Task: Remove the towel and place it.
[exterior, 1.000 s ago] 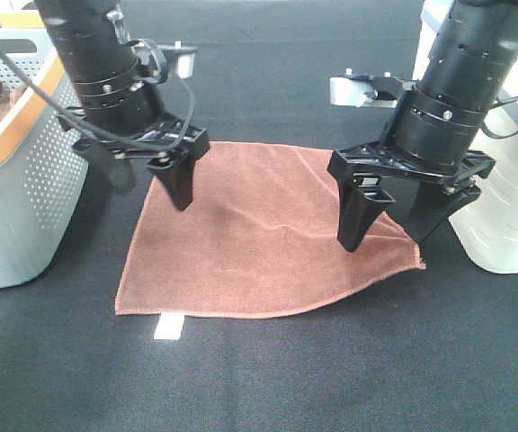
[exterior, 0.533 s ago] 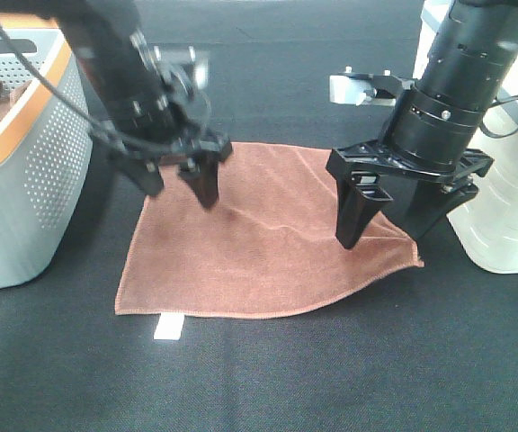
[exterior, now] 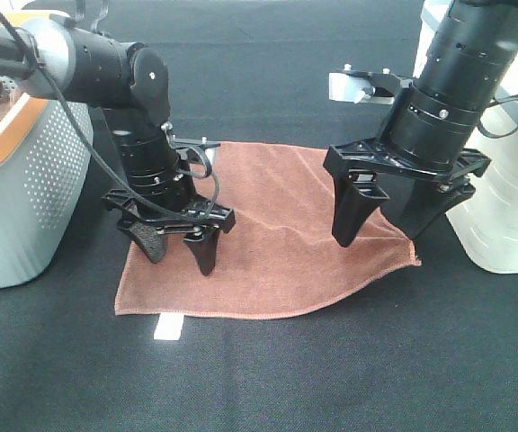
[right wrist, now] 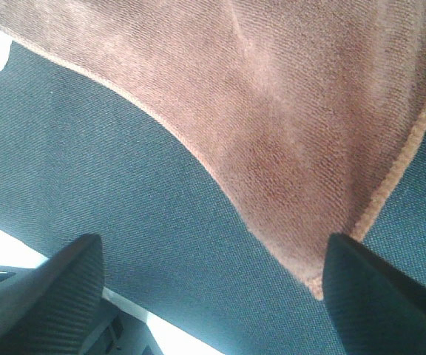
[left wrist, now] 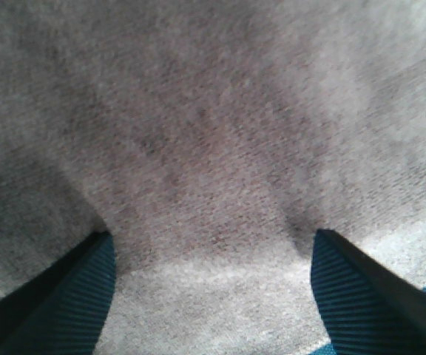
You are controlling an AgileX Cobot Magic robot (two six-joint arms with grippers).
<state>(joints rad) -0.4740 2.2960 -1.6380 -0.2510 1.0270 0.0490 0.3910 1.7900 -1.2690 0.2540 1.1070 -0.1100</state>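
I count one towel [exterior: 277, 243], flat, tag edge toward camera; two grippers, left [exterior: 180, 254] and right [exterior: 387, 229], both spread wide.

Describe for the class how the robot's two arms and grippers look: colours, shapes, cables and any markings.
Both arms are glossy black ribbed cylinders. The left gripper and right gripper have matte black tapered fingers with ridged pads. Thin black cables loop around the left arm, whose upper link is glossy black with partial white lettering. A silver bracket sits on the right arm.
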